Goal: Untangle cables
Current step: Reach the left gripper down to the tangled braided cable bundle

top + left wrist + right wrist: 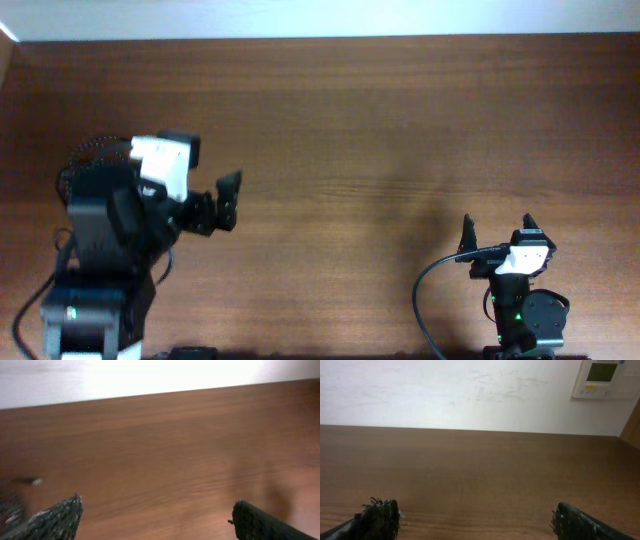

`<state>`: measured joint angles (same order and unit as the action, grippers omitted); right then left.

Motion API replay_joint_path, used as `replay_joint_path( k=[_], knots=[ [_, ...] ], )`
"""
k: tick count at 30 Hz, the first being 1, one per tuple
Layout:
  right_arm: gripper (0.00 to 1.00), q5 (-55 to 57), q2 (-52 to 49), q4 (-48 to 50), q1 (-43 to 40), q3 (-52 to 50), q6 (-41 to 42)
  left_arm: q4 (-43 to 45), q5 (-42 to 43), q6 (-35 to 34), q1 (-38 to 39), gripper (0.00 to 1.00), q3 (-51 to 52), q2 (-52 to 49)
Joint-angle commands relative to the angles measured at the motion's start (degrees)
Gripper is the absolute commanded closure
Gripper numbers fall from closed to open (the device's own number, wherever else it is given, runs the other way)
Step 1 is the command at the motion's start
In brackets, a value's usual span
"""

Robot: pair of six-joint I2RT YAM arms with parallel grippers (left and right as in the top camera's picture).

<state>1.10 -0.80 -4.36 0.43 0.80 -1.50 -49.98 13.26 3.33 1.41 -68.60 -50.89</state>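
The wooden table (380, 120) is flanked by the left arm (100, 250) and the right arm (520, 305), both set at its near edge in a posture judged to be readiness rather than work. The left gripper (222, 203) and the right gripper (497, 230) are each spread wide, with nothing held. The cables (88, 155) are made out only faintly, possibly as the dark speckled heap behind the left wrist, so a reach there is judged necessary.

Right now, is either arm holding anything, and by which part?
Nothing is held: the left end effector and the right end effector are both open and empty.
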Motion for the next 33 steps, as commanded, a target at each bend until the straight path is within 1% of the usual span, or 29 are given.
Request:
replay_joint_path(
  k=[1, 3, 4, 5, 6, 7, 8, 9, 10, 11, 12, 13, 14, 16, 17, 18, 19, 22, 23, 27, 30, 33],
  knots=[
    [0.01, 0.7, 0.5, -0.1, -0.1, -0.5, 0.2, -1.8, 21.1, -0.5, -0.1, 0.01, -4.5, -7.5],
    [0.01, 0.7, 0.5, -0.1, -0.1, -0.5, 0.2, -1.4, 20.7, -0.5, -0.1, 0.01, -4.5, -11.4],
    [0.01, 0.7, 0.5, -0.1, -0.1, -0.5, 0.2, -2.6, 17.6, -1.9, -0.1, 0.00, -4.5, -13.7],
    [0.01, 0.7, 0.5, -0.1, -0.1, -0.5, 0.2, -3.3, 11.0, -8.2, -0.1, 0.00, -4.5, -14.8],
    [0.01, 0.7, 0.5, -0.1, -0.1, -0.5, 0.2, -5.0, -3.1, -20.1, -0.1, 0.01, -4.7, -15.7],
    [0.01, 0.7, 0.5, -0.1, -0.1, -0.5, 0.2, -6.9, -10.4, -25.7, -0.3, 0.00, -5.5, -16.0],
    [0.01, 0.7, 0.5, -0.1, -0.1, -0.5, 0.2, -10.2, -15.0, -28.5, -1.5, 0.00, -7.5, -16.7],
    [0.01, 0.7, 0.5, -0.1, -0.1, -0.5, 0.2, -14.3, -17.7, -29.7, -4.2, 0.00, -10.8, -17.9],
    [0.01, 0.7, 0.5, -0.1, -0.1, -0.5, 0.2, -17.4, -17.8, -30.2, -8.6, 0.01, -14.2, -19.7],
    [0.01, 0.7, 0.5, -0.1, -0.1, -0.5, 0.2, -18.8, -17.7, -32.2, -13.7, 0.01, -15.8, -21.2],
    [0.01, 0.7, 0.5, -0.1, -0.1, -0.5, 0.2, -19.6, -17.3, -37.0, -21.1, 0.02, -15.9, -23.0],
    [0.01, 0.7, 0.5, -0.1, -0.1, -0.5, 0.2, -19.8, -16.9, -38.1, -25.4, 0.02, -15.9, -24.5],
    [0.01, 0.7, 0.5, -0.1, -0.1, -0.5, 0.2, -19.8, -16.8, -38.8, -29.5, 0.05, -15.9, -26.9],
    [0.01, 0.7, 0.5, -0.1, -0.1, -0.5, 0.2, -19.8, -15.8, -39.2, -33.0, 0.06, -15.9, -30.3],
    [0.01, 0.7, 0.5, -0.1, -0.1, -0.5, 0.2, -20.0, -15.9, -41.9, -36.0, 0.05, -15.9, -35.1],
    [0.01, 0.7, 0.5, -0.1, -0.1, -0.5, 0.2, -19.7, -15.9, -42.8, -39.3, 0.05, -15.9, -41.1],
    [0.01, 0.7, 0.5, -0.1, -0.1, -0.5, 0.2, -18.8, -15.8, -42.9, -40.7, 0.05, -15.9, -44.7],
    [0.01, 0.7, 0.5, -0.1, -0.1, -0.5, 0.2, -13.1, -15.8, -43.1, -42.8, 0.06, -15.9, -51.1],
    [0.01, 0.7, 0.5, -0.1, -0.1, -0.5, 0.2, -12.7, -15.9, -43.6, -42.7, 0.06, -15.9, -52.9],
    [0.01, 0.7, 0.5, -0.1, -0.1, -0.5, 0.2, -11.4, -16.1, -43.6, -42.7, 0.00, -15.9, -53.2],
    [0.01, 0.7, 0.5, -0.1, -0.1, -0.5, 0.2, -9.0, -16.3, -43.6, -42.7, 0.01, -15.9, -53.2],
    [0.01, 0.7, 0.5, -0.1, -0.1, -0.5, 0.2, -7.8, -19.8, -43.6, -42.7, 0.00, -15.9, -53.2]
  ],
)
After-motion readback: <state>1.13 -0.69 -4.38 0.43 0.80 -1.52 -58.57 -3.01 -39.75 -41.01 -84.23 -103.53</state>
